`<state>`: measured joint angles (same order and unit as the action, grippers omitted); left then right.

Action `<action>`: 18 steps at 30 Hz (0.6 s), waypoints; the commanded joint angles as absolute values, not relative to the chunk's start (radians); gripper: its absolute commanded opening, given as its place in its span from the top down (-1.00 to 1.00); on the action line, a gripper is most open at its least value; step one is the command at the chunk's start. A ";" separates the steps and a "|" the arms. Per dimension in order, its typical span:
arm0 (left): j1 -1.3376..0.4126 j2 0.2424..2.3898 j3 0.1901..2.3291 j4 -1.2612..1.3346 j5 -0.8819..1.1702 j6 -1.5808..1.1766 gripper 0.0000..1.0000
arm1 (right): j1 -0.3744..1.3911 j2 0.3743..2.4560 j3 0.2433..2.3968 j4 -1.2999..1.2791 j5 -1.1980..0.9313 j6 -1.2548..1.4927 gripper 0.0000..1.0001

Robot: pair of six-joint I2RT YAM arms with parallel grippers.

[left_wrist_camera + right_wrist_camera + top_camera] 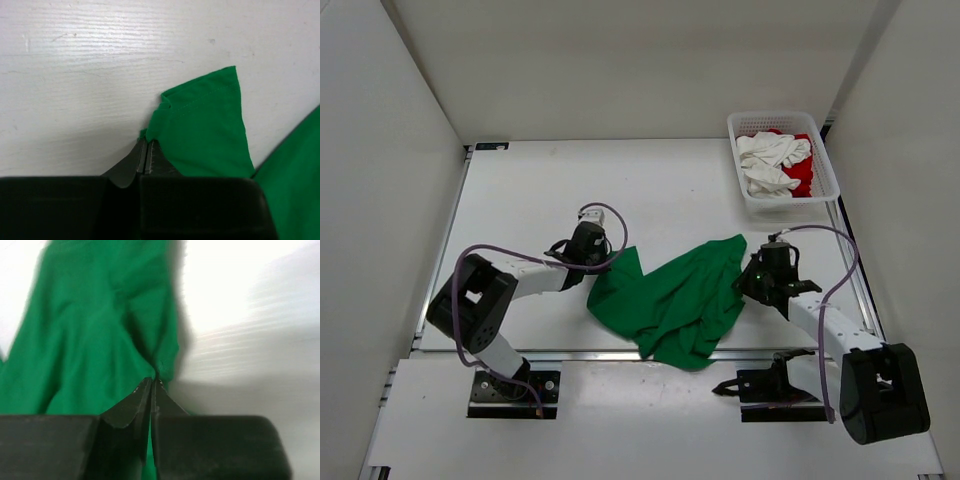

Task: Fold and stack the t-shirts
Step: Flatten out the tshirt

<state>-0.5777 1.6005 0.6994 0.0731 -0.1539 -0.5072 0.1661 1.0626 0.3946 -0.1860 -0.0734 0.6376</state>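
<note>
Pinching the green shirt [670, 300] at 2 opposite edges, the left gripper [146, 143] and right gripper [151, 382] are both clamped on its cloth, low over the table [540, 190].

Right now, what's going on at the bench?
Both arms are on the green t-shirt, which lies rumpled and unfolded on the table near the front edge. The left gripper is shut on a hem corner at the shirt's left side, and the right gripper is pinched shut on its right edge. The white t-shirt and red t-shirt sit bunched in the basket at the far right corner. No folding done yet.
</note>
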 commanded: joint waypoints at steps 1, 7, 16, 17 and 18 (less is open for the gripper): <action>-0.565 1.524 0.672 0.058 -0.100 -0.545 0.98 | 0.262 1.028 0.466 -0.127 -0.025 0.647 1.00; -0.494 1.298 0.819 -0.089 -0.049 -0.549 1.00 | 0.344 1.009 0.748 -0.224 -0.015 0.608 1.00; -0.074 1.167 1.219 -0.288 0.217 -0.620 1.00 | 0.250 1.118 1.443 -0.411 -0.238 0.540 1.00; -0.045 1.152 1.265 -0.291 0.227 -0.620 1.00 | 0.258 1.121 1.513 -0.428 -0.247 0.532 1.00; -0.002 1.144 1.284 -0.311 0.232 -0.620 1.00 | 0.273 1.118 1.534 -0.454 -0.239 0.534 1.00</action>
<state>-0.1120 1.1912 1.1851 -0.2199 0.1219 -0.5900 0.2573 1.1175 1.3880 -0.3710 -0.1776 0.5671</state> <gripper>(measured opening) 0.029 0.007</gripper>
